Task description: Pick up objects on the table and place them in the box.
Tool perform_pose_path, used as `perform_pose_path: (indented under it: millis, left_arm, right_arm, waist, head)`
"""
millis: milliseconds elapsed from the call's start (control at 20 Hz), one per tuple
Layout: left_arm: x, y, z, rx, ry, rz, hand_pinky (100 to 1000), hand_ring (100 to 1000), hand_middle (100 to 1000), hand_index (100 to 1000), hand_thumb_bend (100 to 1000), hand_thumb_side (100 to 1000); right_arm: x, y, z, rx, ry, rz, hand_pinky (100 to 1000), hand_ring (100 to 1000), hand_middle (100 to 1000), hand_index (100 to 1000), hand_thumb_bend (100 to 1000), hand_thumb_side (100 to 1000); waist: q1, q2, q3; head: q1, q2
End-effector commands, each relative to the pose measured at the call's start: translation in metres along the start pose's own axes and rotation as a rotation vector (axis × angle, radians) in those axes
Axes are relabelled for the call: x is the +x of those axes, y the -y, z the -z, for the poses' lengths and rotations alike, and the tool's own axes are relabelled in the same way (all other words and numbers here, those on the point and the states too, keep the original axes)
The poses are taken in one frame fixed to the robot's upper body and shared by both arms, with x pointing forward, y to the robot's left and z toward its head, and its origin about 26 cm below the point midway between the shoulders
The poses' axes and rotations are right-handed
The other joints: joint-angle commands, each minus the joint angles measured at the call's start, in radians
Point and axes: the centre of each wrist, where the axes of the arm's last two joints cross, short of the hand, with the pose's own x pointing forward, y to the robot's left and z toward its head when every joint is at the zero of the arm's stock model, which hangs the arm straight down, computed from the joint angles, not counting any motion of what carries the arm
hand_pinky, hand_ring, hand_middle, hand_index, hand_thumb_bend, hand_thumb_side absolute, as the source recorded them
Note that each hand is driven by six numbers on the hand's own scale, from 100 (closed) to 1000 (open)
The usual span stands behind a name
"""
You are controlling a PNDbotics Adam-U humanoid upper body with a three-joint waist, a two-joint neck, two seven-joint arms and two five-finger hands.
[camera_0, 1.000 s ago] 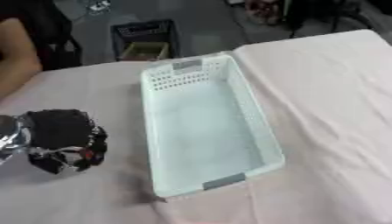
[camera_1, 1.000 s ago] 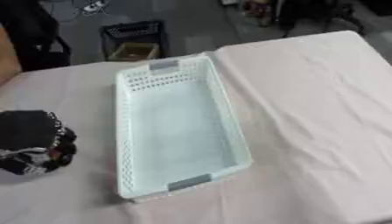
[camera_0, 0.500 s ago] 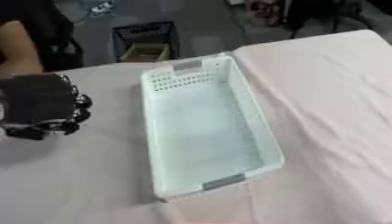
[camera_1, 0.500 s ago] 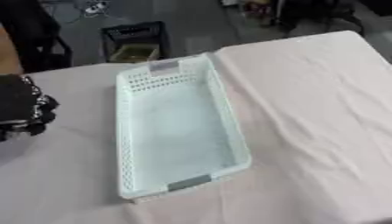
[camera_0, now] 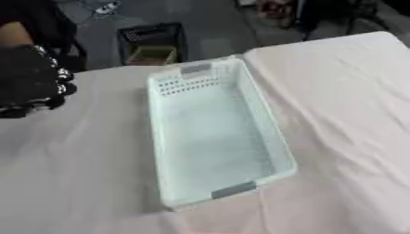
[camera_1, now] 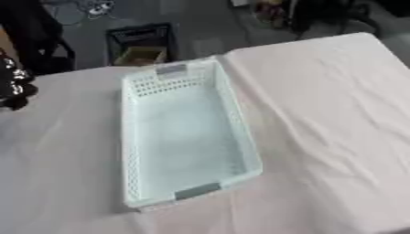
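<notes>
One box (camera_0: pixel 212 132) lies in front of me on the surface (camera_0: pixel 336 105), a long pale plastic basket with small holes in its far wall and a grey grip at each short end. It sits a little askew, its near end toward my right, and its floor is bare. Pale cloth covers the surface, creased to the right of the box. My left hand (camera_0: pixel 28 80) is up at the left edge (black, with silver at the joints), well apart from the box; I cannot tell whether its fingers are curled or straight. Beyond the far edge a dark crate (camera_0: pixel 152 43) stands on the floor.
</notes>
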Motion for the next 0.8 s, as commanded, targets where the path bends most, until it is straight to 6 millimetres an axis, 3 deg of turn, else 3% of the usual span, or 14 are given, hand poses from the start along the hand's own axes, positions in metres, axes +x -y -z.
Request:
perform_pose_path:
  millis: [50, 400, 800]
  left_arm:
    - [-0.019, -0.014, -0.011, 0.014, -0.072, 0.071, 244, 160, 122, 362, 200, 149]
    - [-0.027, -0.026, -0.014, 0.053, -0.132, 0.118, 229, 144, 108, 352, 218, 138]
    - [-0.034, -0.06, -0.022, 0.142, -0.239, 0.245, 213, 129, 100, 341, 236, 115]
  right_arm:
    - [0.002, 0.007, 0.005, -0.004, 0.027, -0.025, 309, 414, 469, 685, 100, 694]
    - [0.002, 0.008, 0.004, -0.003, 0.023, -0.026, 309, 414, 469, 685, 100, 694]
    - [0.001, 0.008, 0.004, -0.003, 0.02, -0.028, 309, 414, 469, 685, 100, 695]
  waist:
    - [-0.004, -0.015, 0.002]
    - [-0.004, -0.016, 0.003]
    - [-0.004, -0.019, 0.008]
  head:
    - [-0.01, -0.015]
    - [-0.013, -0.015]
    - [-0.017, -0.013]
